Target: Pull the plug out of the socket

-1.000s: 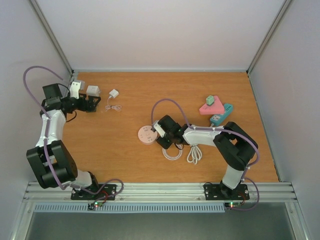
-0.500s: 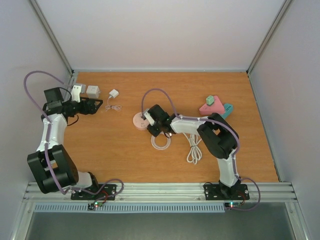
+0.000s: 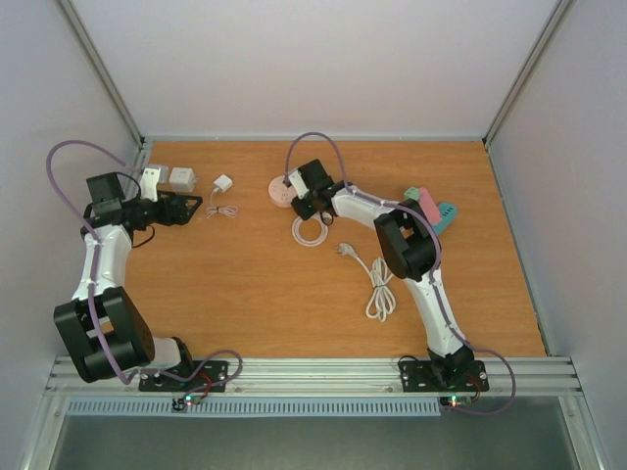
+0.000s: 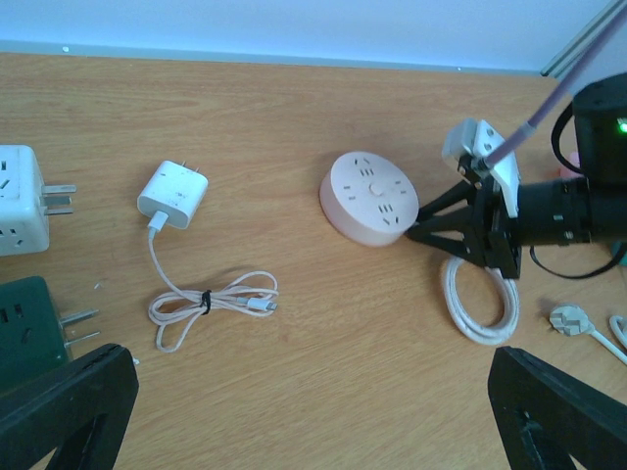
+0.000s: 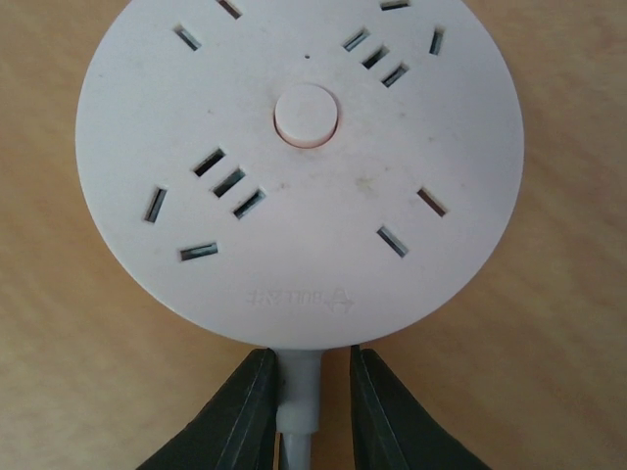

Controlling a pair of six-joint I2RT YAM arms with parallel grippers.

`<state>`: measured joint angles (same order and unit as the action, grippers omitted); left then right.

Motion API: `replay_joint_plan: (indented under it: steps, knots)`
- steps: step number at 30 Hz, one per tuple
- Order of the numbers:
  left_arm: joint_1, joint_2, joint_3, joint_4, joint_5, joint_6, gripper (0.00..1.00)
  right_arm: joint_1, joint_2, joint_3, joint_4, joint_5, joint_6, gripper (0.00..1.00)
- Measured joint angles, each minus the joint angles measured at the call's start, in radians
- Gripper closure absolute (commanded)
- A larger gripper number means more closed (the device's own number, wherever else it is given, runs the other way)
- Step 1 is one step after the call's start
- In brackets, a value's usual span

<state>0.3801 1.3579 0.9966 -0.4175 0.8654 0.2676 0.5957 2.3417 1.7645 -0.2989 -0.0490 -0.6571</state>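
Observation:
A round pink socket (image 5: 299,166) fills the right wrist view, all its slots empty. My right gripper (image 5: 313,392) is shut narrowly on the white cord collar (image 5: 299,387) at the socket's rim. From above, this socket (image 3: 281,188) lies at the back middle with my right gripper (image 3: 304,201) beside it. A green plug (image 3: 412,194) sits on a pink triangular socket (image 3: 429,207) at the right, partly behind the right arm. My left gripper (image 3: 191,208) stands wide open and empty, and only its fingertips (image 4: 69,406) show in the left wrist view.
The round socket's cord lies in a coil (image 3: 311,232), and a separate bundled white cord ends in a loose white plug (image 3: 345,251). A white charger (image 4: 173,194) with its tied cable, a white cube adapter (image 4: 20,201) and a dark green one (image 4: 29,318) lie at the back left. A teal strip (image 3: 447,213) lies at the right.
The right arm has swung from the table's middle toward the back, carrying the round socket and cord coil along, and its jaws have narrowed. The left arm has barely moved.

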Motion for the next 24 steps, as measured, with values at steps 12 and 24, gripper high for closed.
replay_joint_plan:
  steps: [12,24]
  knots:
    - [0.000,-0.002,-0.002,0.000,0.002,-0.002,0.00,-0.195,0.029,0.051,-0.053,-0.076,-0.174,0.79]
    - [0.000,-0.002,-0.002,0.000,0.002,-0.002,0.00,-0.363,0.125,0.219,-0.105,-0.108,-0.356,0.75]
